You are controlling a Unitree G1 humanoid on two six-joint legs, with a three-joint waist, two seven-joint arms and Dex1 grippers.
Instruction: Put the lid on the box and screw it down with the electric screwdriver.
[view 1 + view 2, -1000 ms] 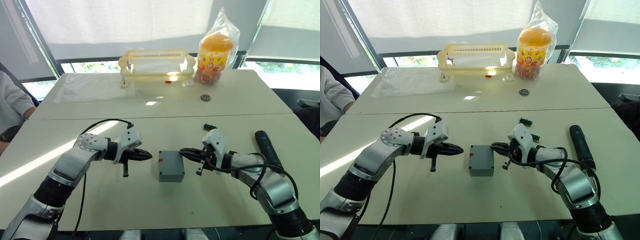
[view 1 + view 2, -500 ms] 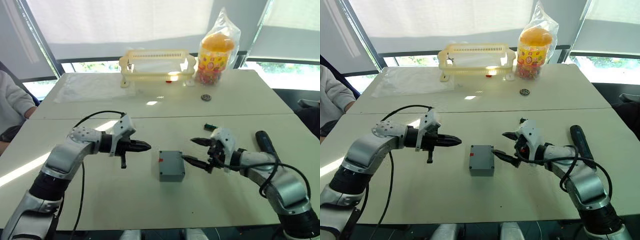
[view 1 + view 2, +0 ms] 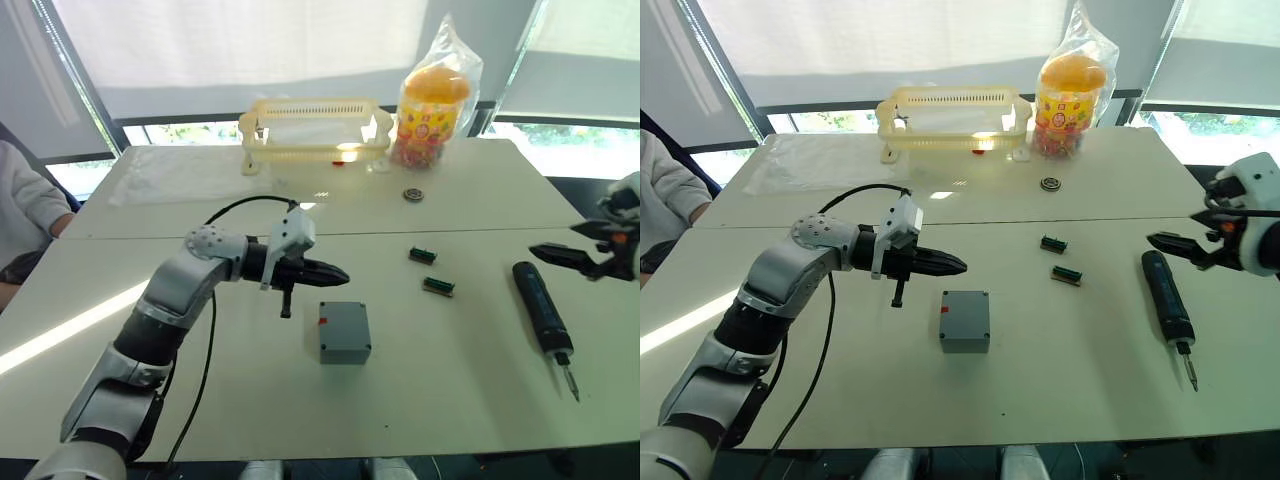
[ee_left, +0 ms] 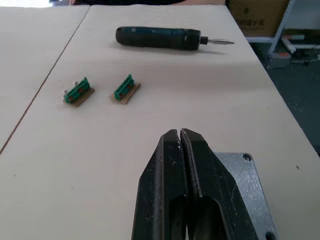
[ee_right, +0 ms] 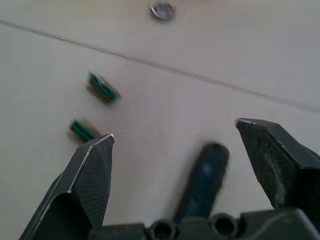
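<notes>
Blue-grey and roughly cubic, the small plastic box (image 3: 965, 321) sits on the white counter (image 3: 940, 400) with its flat blue-grey lid (image 3: 344, 323) already on top and a red mark on one side. The left gripper (image 3: 958, 266) hovers just behind the box, its two black fingers pressed together and holding nothing. The long black pen-shaped electric screwdriver (image 3: 1166, 309) lies on the counter well to the right of the box, metal bit pointing toward the robot. The right gripper (image 5: 175, 145) hangs above the screwdriver's rear end with its fingers spread wide. Two small green connector blocks (image 3: 1060, 258) lie between the box and the screwdriver.
</notes>
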